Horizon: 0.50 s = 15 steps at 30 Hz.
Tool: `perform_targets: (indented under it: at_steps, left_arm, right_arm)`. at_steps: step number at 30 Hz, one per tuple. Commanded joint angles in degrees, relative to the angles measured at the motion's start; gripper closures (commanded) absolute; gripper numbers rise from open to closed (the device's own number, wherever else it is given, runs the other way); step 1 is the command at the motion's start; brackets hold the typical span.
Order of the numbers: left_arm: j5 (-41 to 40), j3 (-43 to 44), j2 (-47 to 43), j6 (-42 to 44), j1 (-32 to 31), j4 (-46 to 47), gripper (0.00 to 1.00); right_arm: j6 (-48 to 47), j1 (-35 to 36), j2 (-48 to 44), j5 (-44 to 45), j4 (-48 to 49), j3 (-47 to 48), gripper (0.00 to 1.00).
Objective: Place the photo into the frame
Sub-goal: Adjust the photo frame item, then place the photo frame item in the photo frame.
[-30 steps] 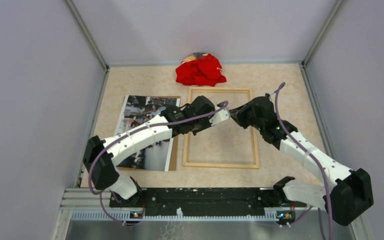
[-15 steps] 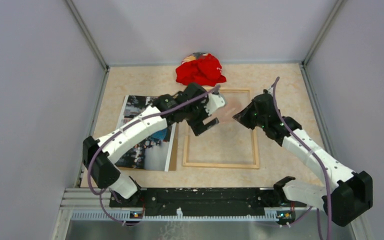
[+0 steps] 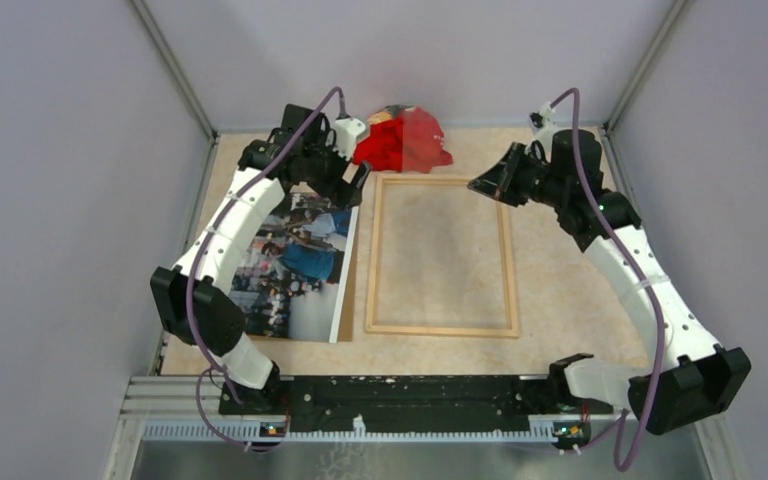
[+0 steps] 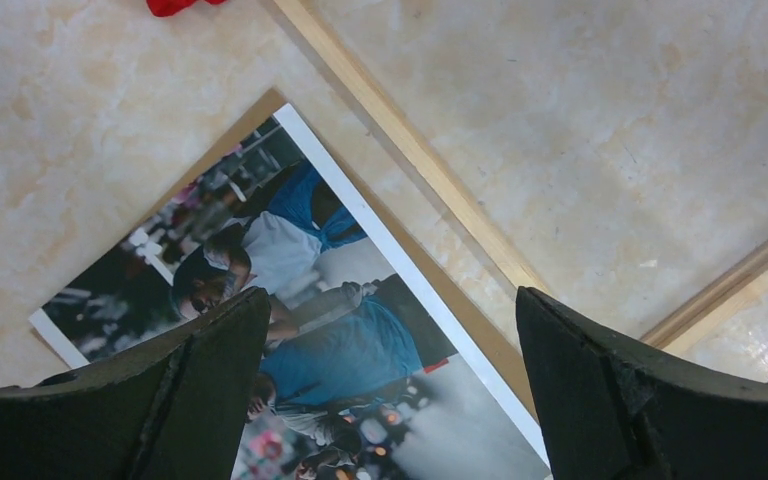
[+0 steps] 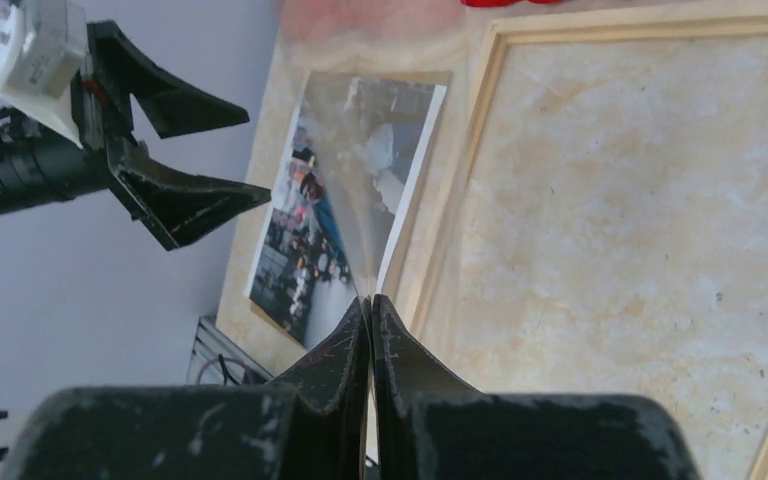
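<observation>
The photo (image 3: 295,265), a glossy print of people in blue and dark tones, lies flat on a brown backing board (image 3: 351,285) left of the frame. The frame (image 3: 373,255) is thin light wood and lies on the table with nothing in it. My left gripper (image 3: 345,180) hovers open over the photo's far right corner. In the left wrist view the photo (image 4: 310,330) shows between the wide-apart jaws of my left gripper (image 4: 390,310). My right gripper (image 5: 371,300) is shut on the edge of a clear sheet (image 5: 360,150), held above the frame's far right corner (image 3: 500,183).
A crumpled red cloth (image 3: 400,140) lies at the back, just beyond the frame. Grey walls close in the table on the left, back and right. The arms' black base rail (image 3: 410,390) runs along the near edge.
My left gripper opened and swung from over the frame to the photo's far corner. My right gripper closed fully on the clear sheet and moved toward the back.
</observation>
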Motion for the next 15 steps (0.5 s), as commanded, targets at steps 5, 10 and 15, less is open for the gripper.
perform_targets:
  at_steps: [5, 10, 15]
  left_arm:
    - [5.96, -2.8, -1.66, -1.35, 1.13, 1.9, 0.02]
    - [4.78, -6.67, 1.83, -2.97, 1.76, 5.16, 0.03]
    - [6.9, -6.48, 6.39, -3.56, 4.2, 6.22, 0.11]
  right_arm:
    - [-7.77, -0.67, 2.24, -5.32, -1.35, 4.16, 1.0]
    - [-4.58, -1.47, 2.5, -8.92, -1.0, 6.03, 1.0]
    - [-1.05, -5.11, 2.74, -16.23, -2.09, 10.44, 1.0]
